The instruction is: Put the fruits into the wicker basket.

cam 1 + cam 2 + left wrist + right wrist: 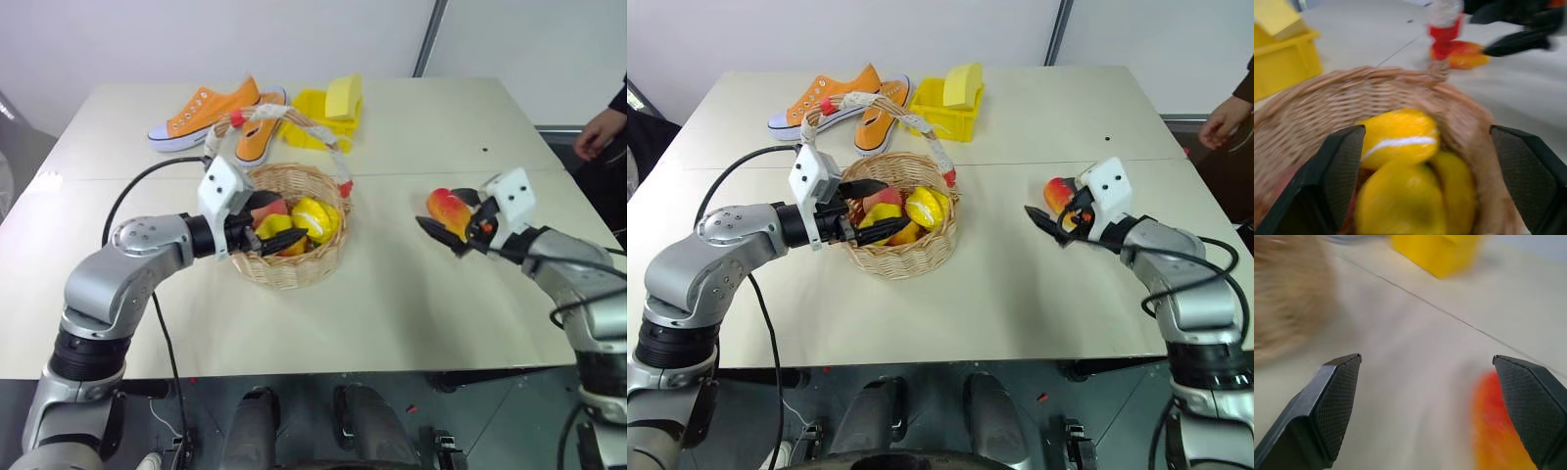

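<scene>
Two grippers are showing over the beige table (1019, 304), both empty. Working left to right across the head views:

My left gripper (867, 209) is hovering at the near-left rim of the wicker basket (906, 257), fingers reaching in over the rim. Its jaws are standing wide apart and are gripping nothing; in the left wrist view the two black fingers (1334, 171) are framing the basket's contents with clear space between them.

The basket is sitting left of the table's centre, upright, its white-wrapped handle (872, 101) arching over it with red marks at both ends. Inside it several fruits are lying packed together: a yellow lemon (1398, 137) with a pale stripe, other yellow pieces (1400, 205) touching it, and a pink peach (882, 199) at the back-left.

Behind the basket, a pair of orange sneakers (828, 103) is resting on the far-left part of the table, and a yellow plastic tray (936, 117) with a yellow sponge block (963, 86) on it is sitting just right of them.

Right of centre, well apart from the basket, the red-orange mango (1058, 193) is lying on the table. My right gripper (1050, 223) is pointing at it, jaws spread wide, one black finger (1528, 401) just beside it. I cannot tell whether it is touching.

At the far right edge a person's hand (1220, 122) is hanging beside the table.
</scene>
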Available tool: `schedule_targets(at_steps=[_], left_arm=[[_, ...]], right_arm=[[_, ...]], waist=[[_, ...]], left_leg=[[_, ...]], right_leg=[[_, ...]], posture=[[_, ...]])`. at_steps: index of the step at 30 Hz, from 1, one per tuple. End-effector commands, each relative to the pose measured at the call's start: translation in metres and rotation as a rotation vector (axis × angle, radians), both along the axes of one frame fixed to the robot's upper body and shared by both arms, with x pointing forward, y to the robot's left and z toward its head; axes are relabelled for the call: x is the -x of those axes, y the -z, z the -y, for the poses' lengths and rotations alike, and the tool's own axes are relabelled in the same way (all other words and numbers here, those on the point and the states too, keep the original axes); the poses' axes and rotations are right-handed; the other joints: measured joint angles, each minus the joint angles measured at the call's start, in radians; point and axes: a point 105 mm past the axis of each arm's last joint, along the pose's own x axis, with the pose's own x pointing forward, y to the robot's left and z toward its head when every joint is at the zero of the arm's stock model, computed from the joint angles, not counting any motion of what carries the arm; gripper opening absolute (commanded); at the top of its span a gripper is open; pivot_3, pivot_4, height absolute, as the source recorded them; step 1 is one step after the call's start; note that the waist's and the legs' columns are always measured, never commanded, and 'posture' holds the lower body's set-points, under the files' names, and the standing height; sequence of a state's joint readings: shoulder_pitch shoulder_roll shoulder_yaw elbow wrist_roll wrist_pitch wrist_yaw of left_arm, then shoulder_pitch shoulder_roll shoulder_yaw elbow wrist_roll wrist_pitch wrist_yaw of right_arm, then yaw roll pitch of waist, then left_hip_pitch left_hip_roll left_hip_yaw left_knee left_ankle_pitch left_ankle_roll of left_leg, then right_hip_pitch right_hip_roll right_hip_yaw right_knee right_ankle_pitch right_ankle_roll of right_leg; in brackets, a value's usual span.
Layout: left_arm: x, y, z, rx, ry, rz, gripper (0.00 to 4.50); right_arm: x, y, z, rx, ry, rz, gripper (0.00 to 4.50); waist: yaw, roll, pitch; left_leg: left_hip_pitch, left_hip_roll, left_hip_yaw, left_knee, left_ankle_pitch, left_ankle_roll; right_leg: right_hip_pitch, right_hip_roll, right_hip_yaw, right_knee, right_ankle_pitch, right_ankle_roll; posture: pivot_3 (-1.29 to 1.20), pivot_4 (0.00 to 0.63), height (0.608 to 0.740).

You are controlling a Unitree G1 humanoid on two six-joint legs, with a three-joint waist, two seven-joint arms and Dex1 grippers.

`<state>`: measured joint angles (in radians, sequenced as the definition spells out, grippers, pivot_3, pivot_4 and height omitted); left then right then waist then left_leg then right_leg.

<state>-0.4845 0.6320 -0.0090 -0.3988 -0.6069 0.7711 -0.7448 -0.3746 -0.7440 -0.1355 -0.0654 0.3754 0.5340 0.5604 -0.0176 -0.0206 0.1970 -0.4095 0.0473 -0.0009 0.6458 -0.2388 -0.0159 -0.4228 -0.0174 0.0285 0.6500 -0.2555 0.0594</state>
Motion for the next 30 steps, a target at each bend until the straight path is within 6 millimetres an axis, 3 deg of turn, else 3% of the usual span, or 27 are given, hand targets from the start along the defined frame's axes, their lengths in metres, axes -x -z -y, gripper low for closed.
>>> schedule_targets(at_steps=[1,10,13,16,18,19,20,24,27,30], left_arm=[[0.014,-0.017,-0.002,0.041,0.076,0.051,4.47],[0.023,-0.012,-0.005,0.039,0.075,0.044,4.47],[0.025,-0.011,-0.004,0.04,0.074,0.045,4.47],[0.024,-0.011,-0.007,0.041,0.06,0.048,4.5],[0.023,-0.011,-0.009,0.047,0.049,0.048,4.5],[0.023,-0.012,-0.012,0.065,0.041,0.046,4.5],[0.023,-0.013,-0.014,0.086,0.032,0.043,4.5],[0.022,-0.009,-0.038,0.135,-0.049,0.034,4.5],[0.019,-0.004,-0.069,0.162,-0.156,0.028,4.5],[0.022,0.002,-0.09,0.155,-0.201,0.039,4.5]], right_arm=[[-0.017,-0.002,0.02,-0.007,0.108,-0.006,4.5],[-0.034,0.035,0.039,-0.113,0.185,-0.194,4.5],[-0.036,0.035,0.039,-0.13,0.178,-0.2,4.5],[-0.036,0.028,0.038,-0.14,0.165,-0.174,3.3],[-0.035,0.022,0.036,-0.116,0.151,-0.146,2.13],[-0.033,0.018,0.034,-0.096,0.134,-0.121,1.83],[-0.031,0.014,0.031,-0.079,0.117,-0.101,1.83],[-0.009,-0.007,0.009,0.03,-0.023,-0.025,1.83],[0.032,-0.025,-0.033,0.089,-0.301,0.026,1.83],[0.082,-0.036,-0.077,0.021,-0.59,-0.028,1.83]], waist=[[0.0,0.0,0.0],[0.002,0.0,0.0],[0.002,0.0,0.0],[0.0,0.0,0.0],[-0.001,0.0,0.0],[-0.001,0.0,0.0],[-0.002,0.001,0.0],[0.001,0.001,0.0],[0.004,0.001,0.0],[0.0,0.001,0.0]], left_leg=[[0.0,0.0,0.0,0.0,0.0,0.0],[0.0,0.001,0.0,0.0,0.0,0.0],[0.0,0.001,0.0,0.0,0.0,0.0],[0.0,0.001,0.0,0.0,0.0,0.0],[0.0,0.001,-0.001,0.0,0.0,0.0],[0.0,0.001,-0.001,0.0,0.0,0.0],[0.0,0.001,0.0,0.0,0.0,0.0],[0.0,0.002,-0.001,0.0,0.0,0.0],[0.0,0.002,-0.001,-0.001,0.0,0.0],[0.001,0.004,-0.001,-0.001,0.0,0.001]], right_leg=[[0.0,0.001,0.0,0.0,0.0,0.001],[0.0,0.002,0.0,0.0,0.002,0.002],[0.0,0.002,0.0,0.0,0.002,0.002],[0.0,0.002,0.0,0.0,0.002,0.002],[0.0,0.002,0.0,0.001,0.002,0.002],[0.0,0.002,0.0,0.001,0.002,0.002],[-0.001,0.002,0.0,0.001,0.002,0.003],[-0.001,0.003,0.0,0.002,0.002,0.003],[-0.002,0.003,0.0,0.002,0.002,0.003],[-0.002,0.004,0.0,0.002,0.001,0.002]], posture=[[0.0,0.15,0.74],[0.0,0.15,0.74],[0.0,0.15,0.74],[0.0,0.15,0.74],[0.0,0.15,0.74],[0.0,0.15,0.74],[0.0,0.15,0.74],[0.0,0.15,0.74],[0.0,0.15,0.74],[0.0,0.15,0.74]])
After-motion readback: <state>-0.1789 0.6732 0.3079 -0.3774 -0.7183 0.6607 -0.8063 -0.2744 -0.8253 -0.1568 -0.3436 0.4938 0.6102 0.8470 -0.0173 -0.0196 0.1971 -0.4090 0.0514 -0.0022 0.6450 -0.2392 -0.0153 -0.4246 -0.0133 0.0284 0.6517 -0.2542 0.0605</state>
